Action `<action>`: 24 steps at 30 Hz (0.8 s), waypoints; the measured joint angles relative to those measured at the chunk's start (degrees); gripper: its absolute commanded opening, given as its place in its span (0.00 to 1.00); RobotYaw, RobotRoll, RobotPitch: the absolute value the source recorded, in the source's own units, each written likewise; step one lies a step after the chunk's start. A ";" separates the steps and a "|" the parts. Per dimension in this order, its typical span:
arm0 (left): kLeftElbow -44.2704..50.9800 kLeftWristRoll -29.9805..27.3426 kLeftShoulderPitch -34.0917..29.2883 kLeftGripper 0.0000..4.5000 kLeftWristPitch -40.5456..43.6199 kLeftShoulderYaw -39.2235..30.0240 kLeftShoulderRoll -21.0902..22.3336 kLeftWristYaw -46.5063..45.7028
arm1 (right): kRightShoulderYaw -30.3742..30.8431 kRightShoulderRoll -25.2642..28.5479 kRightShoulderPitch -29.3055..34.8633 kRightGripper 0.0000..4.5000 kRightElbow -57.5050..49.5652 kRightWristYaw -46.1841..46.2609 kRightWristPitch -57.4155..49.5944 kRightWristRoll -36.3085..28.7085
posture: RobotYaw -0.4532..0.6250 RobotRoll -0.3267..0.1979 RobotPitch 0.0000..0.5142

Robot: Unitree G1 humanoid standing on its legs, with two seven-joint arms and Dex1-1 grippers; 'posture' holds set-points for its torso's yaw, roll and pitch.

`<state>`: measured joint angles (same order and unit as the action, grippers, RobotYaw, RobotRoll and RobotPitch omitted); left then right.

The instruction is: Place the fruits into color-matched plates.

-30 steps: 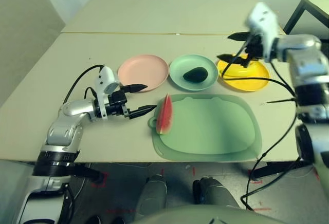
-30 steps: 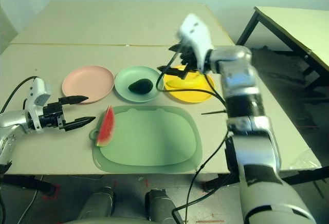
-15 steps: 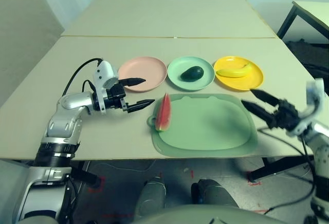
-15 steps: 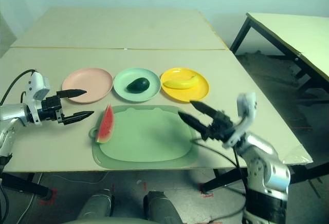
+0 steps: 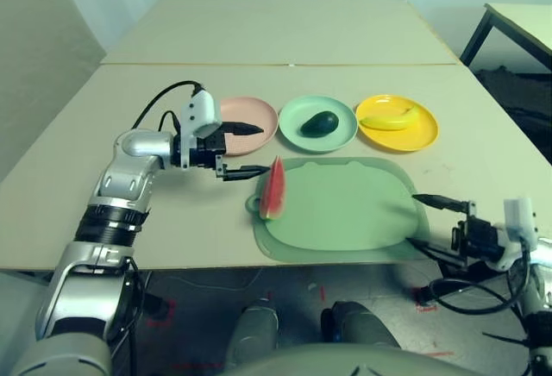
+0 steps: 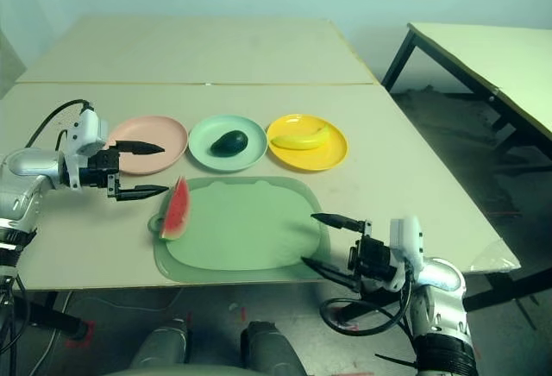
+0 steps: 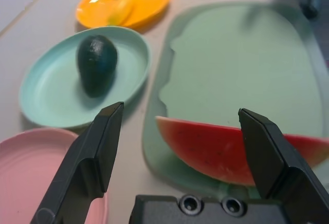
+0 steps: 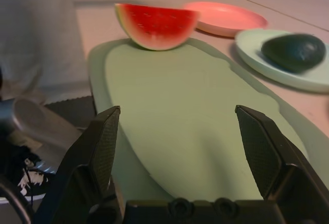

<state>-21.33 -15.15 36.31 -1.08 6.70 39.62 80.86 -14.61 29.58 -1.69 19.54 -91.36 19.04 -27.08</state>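
Head views (one scene).
- Dark green toy avocado (image 5: 320, 123): seated in the round mint green matte plate (image 5: 341, 133), middle of the plate row. Counted as done.
- Yellow toy banana (image 5: 386, 119): lying in the round yellow matte plate (image 5: 416, 134), right end of the row. Counted as done.
- Red toy watermelon wedge with green rind (image 5: 272, 190): standing on the left edge of the large pale green rounded-rectangle cutting mat (image 5: 345, 212), near side of the row. Not yet placed.
- Round pink matte plate (image 5: 259, 110): left end of the row, no fruit in it; the wedge is judged to belong here.
- Left tool (image 5: 243, 148): spread wide, nothing held, its fingers pointing right, one over the pink plate's near rim, the other just short of the wedge.
- Right tool (image 6: 328, 240): spread wide, nothing held, low at the near right corner of the mat, well apart from all fruit.
- Beige counter (image 5: 78, 178): carries everything listed.

Left wrist view.
- Wedge (image 7: 236, 149) seen between the two open black fingers (image 7: 90, 157), untouched; avocado, mint plate, pink plate and yellow plate beyond.

Right wrist view.
- Open fingers (image 8: 97, 142) framing bare mat (image 8: 190, 116); wedge at the mat's far edge, pink plate behind it.

Status: two of three fruits matched; one grasp and one transfer judged left.
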 measured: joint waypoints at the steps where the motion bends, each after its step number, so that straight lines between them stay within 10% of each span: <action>1: -0.69 0.40 0.91 1.00 -1.02 0.48 -0.03 1.03 | 0.12 0.04 0.02 0.99 0.17 0.05 0.03 -0.02 | 0.45 0.62 0.06; 24: -10.57 -4.16 19.66 1.00 -19.57 28.48 2.22 11.02 | 3.15 0.25 2.50 0.99 -1.21 4.42 0.47 -1.07 | 0.40 0.62 0.06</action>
<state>-31.91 -19.31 55.97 -20.65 35.18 41.84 91.88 -11.45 29.83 0.81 18.34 -86.94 19.51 -28.16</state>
